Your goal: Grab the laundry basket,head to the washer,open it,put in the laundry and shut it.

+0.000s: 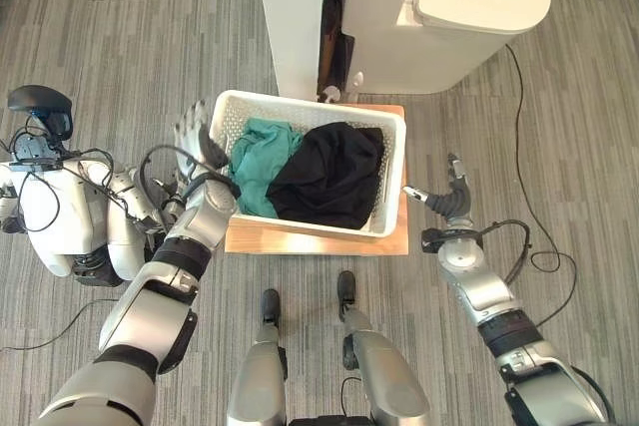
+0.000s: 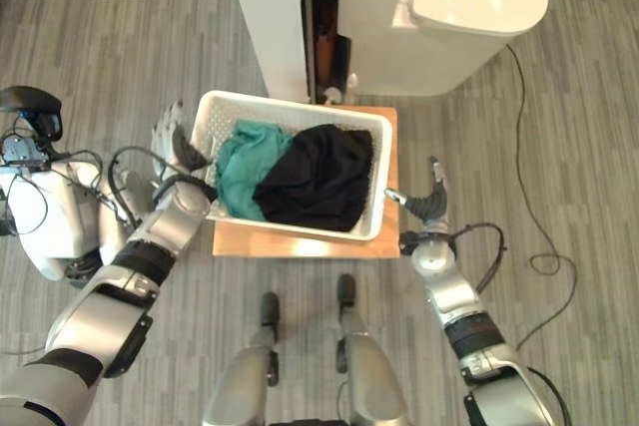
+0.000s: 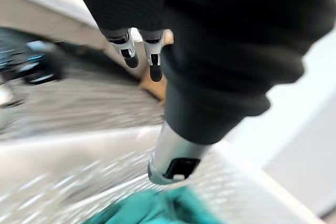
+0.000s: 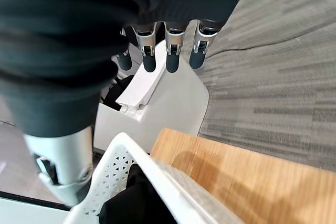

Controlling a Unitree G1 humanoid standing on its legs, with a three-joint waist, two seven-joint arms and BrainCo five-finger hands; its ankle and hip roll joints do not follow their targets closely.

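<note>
Step 1 not done: the white perforated plastic laundry basket point(image 1: 229, 113) sits on the low wooden platform point(image 1: 300, 239), ungrasped. Left hand point(image 1: 195, 137) and right hand point(image 1: 449, 197) flank it, fingers straight.

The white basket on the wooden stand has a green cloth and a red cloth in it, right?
Not quite. The white basket on the wooden stand holds a green cloth and a black cloth, not a red one. The left eye view shows it.
</note>
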